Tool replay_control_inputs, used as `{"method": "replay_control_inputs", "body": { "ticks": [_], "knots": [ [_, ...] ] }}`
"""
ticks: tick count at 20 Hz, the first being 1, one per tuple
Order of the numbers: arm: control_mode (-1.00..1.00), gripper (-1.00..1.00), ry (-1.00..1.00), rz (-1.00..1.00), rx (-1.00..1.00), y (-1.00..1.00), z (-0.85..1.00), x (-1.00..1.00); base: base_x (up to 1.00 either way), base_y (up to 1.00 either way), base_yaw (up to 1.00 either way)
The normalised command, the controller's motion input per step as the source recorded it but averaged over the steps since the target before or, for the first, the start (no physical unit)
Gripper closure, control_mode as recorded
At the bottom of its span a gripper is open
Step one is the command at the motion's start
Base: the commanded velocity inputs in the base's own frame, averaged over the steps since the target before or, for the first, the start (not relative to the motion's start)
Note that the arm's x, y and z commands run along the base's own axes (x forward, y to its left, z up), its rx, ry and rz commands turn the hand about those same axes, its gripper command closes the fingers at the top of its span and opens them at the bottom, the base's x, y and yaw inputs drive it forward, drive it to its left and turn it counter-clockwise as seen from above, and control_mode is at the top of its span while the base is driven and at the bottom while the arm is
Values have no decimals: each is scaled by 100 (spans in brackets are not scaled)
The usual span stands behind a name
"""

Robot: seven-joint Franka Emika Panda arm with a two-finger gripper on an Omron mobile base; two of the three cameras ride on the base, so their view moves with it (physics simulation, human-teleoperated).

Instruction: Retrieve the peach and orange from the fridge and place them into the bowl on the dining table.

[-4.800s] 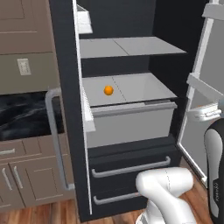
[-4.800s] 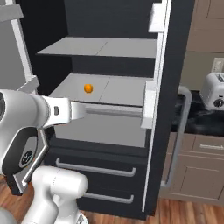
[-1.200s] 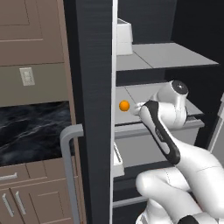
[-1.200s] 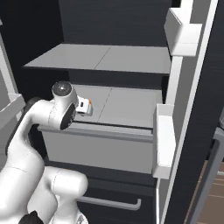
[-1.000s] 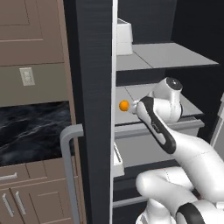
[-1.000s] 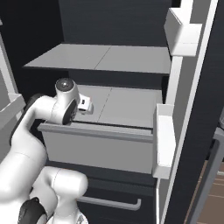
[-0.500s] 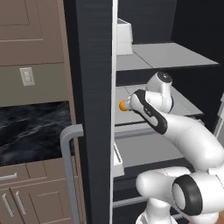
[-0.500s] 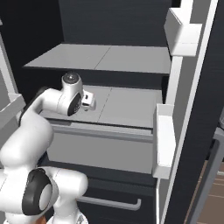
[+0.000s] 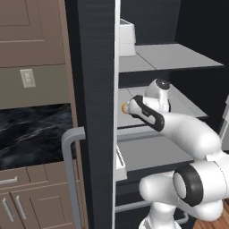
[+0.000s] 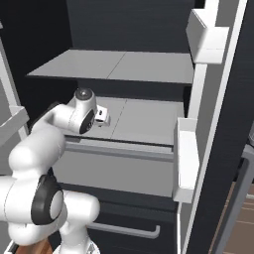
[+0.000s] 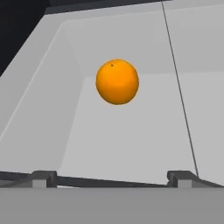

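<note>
The orange (image 11: 117, 82) sits on the grey shelf (image 10: 144, 121) inside the fridge (image 9: 96, 89), a little left of the shelf's centre, clear of the side wall. From the left base camera only a sliver of it shows, just past the wrist.

Risk: the fruit is round and free on a flat surface. In my judgement, a finger arriving off-centre would nudge it, and it could roll across the shelf, out of line with the pincer. Closing too early would pinch air or clip its near face.

The pincer (image 11: 111, 178) stands fully open and holds nothing; its 2 fingertips (image 11: 43, 178) sit wide apart. The orange lies ahead of it, roughly centred between the tips, apart from both, not yet between them.
</note>
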Motion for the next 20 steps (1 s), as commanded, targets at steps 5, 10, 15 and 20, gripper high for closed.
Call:
{"method": "replay_control_inputs", "body": {
  "ticks": [5, 10, 15, 20],
  "knots": [
    [-100, -100, 0, 0, 0, 6, -14, 34, 0, 0, 0],
    [-100, -100, 0, 0, 0, 4, -11, 33, 0, 0, 0],
    [-100, -100, 0, 0, 0, 2, -9, 32, 0, 0, 0],
    [-100, -100, 0, 0, 0, 2, -11, 28, 0, 0, 0]
  ]
}}
